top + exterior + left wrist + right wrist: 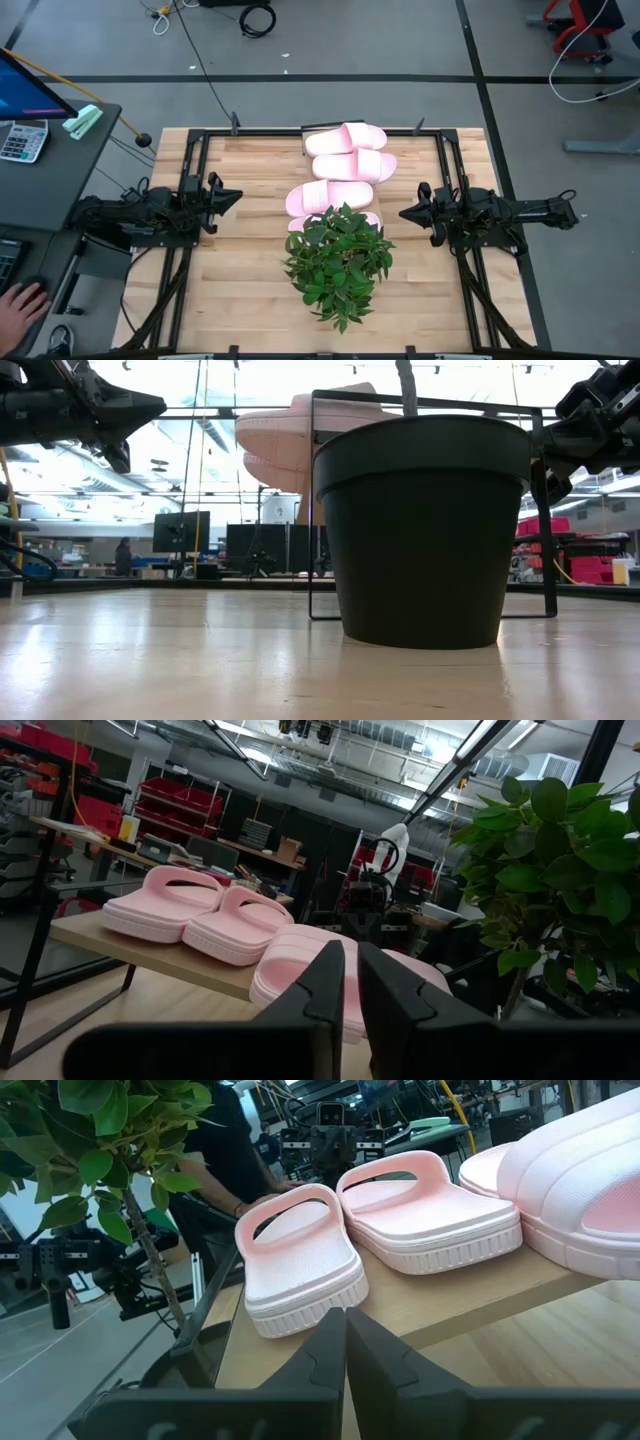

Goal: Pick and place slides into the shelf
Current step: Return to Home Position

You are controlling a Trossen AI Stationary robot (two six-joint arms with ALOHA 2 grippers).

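Observation:
Four pale pink slides lie sole-down in a row on the narrow light-wood shelf [309, 141] at the table's middle: the far one [345, 136], the second [352, 165], the third [328, 195], and the near one [297, 223], half hidden by plant leaves. The left wrist view shows slides [160, 905] on the raised shelf [150, 955]; the right wrist view shows them [300, 1260] on the shelf [480, 1305] too. My left gripper [236, 197] [350, 995] hovers shut left of the row. My right gripper [405, 212] [345, 1345] hovers shut right of it.
A leafy potted plant [338, 262] in a dark pot [425, 530] stands at the row's near end, between the grippers. Black frame rails [190, 150] border the table. A desk with a calculator [22, 140] lies left; a person's hand [20, 300] rests there.

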